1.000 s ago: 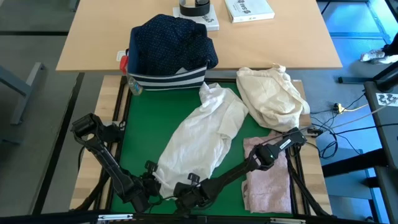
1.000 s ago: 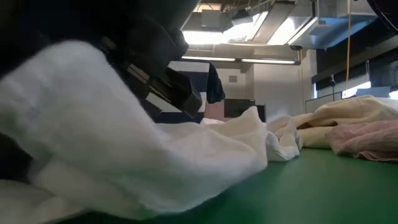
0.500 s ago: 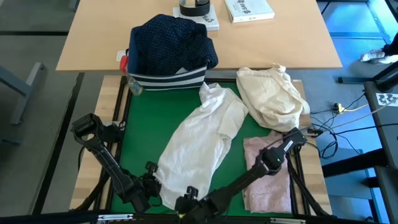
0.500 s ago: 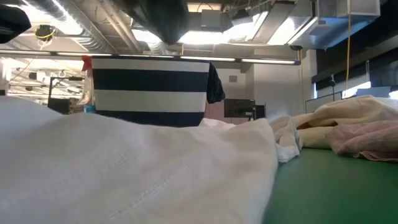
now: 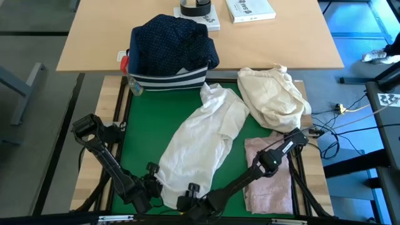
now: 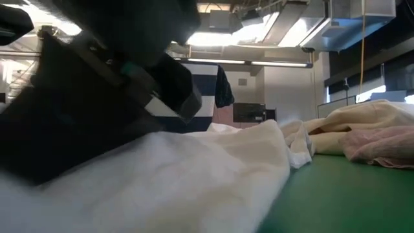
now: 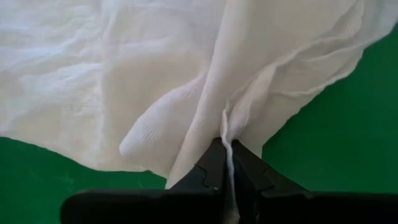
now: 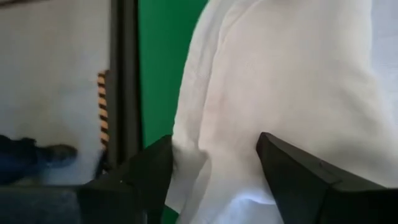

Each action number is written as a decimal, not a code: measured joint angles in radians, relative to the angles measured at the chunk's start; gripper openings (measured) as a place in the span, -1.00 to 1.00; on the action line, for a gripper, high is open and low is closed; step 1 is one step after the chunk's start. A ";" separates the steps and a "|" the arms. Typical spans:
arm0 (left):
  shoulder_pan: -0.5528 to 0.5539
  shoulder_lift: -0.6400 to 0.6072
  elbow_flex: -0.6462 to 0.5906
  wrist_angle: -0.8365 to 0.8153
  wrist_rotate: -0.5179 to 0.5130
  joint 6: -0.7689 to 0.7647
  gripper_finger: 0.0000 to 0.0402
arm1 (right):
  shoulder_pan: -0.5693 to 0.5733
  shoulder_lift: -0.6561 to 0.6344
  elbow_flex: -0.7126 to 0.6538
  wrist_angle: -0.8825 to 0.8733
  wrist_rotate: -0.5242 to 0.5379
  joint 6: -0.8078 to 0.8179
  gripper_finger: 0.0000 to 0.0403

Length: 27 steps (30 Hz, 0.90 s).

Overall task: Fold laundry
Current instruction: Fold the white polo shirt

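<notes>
White shirt (image 5: 200, 140) lies on green tabletop (image 5: 140, 125), just in front of striped bin (image 5: 169, 78). Left tool (image 7: 227, 165) pinches its hem; right tool (image 8: 214, 155) spread wide over hem. Close deep, equal tension

The left gripper (image 7: 227, 163), two dark fingers pressed tightly together, is pinching a thin fold of the white, softly crinkled woven shirt (image 7: 186, 74). The pinched edge is running as a narrow ridge straight down between the fingertips (image 7: 211, 163). From that point the shirt is spreading outward in broad folds, one smooth panel lying over a more wrinkled layer with a fine grid-like weave showing on it. The garment is lying on the flat green table mat (image 7: 348, 149), which is showing on both sides of the fabric.
</notes>
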 joint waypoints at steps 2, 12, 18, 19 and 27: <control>0.002 0.000 0.000 0.002 0.000 0.000 -0.97 | -0.006 0.000 0.000 -0.040 -0.002 -0.022 0.13; 0.010 0.000 0.000 0.003 0.000 0.000 -0.97 | -0.025 0.000 -0.002 -0.134 -0.055 -0.087 -0.82; 0.009 -0.005 0.000 0.000 0.016 0.001 -0.97 | -0.018 -0.035 -0.005 -0.136 -0.040 -0.016 -0.95; 0.007 -0.013 0.000 -0.003 0.035 0.001 -0.97 | -0.012 -0.048 -0.008 -0.150 -0.028 -0.006 -0.97; -0.044 -0.165 0.054 -0.003 0.117 -0.057 -0.97 | 0.047 -0.203 -0.006 -0.160 0.059 0.019 -0.98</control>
